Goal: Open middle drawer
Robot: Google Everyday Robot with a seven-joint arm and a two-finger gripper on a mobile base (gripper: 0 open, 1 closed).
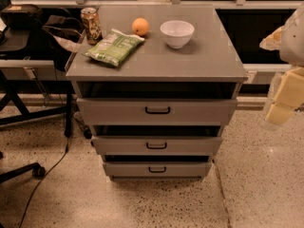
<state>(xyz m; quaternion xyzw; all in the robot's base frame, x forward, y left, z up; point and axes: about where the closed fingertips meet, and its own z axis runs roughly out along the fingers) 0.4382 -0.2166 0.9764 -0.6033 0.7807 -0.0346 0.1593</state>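
The grey cabinet (156, 61) has three flat-fronted drawers, each with a small black bar handle. The middle drawer (190, 145) sits between the top drawer (199, 111) and the bottom drawer (185, 169), and its handle (156, 146) is at centre. A dark gap shows above each drawer front. My gripper (284, 101), with yellowish pads, hangs at the right edge of the view. It is to the right of the cabinet and higher than its top, apart from it and holding nothing.
On the cabinet top lie a green chip bag (114, 46), a can (91, 24), an orange (140, 26) and a white bowl (176, 33). A desk with a dark bag (61, 30) and chair legs (19, 170) stand at the left. A cable (47, 175) runs across the speckled floor.
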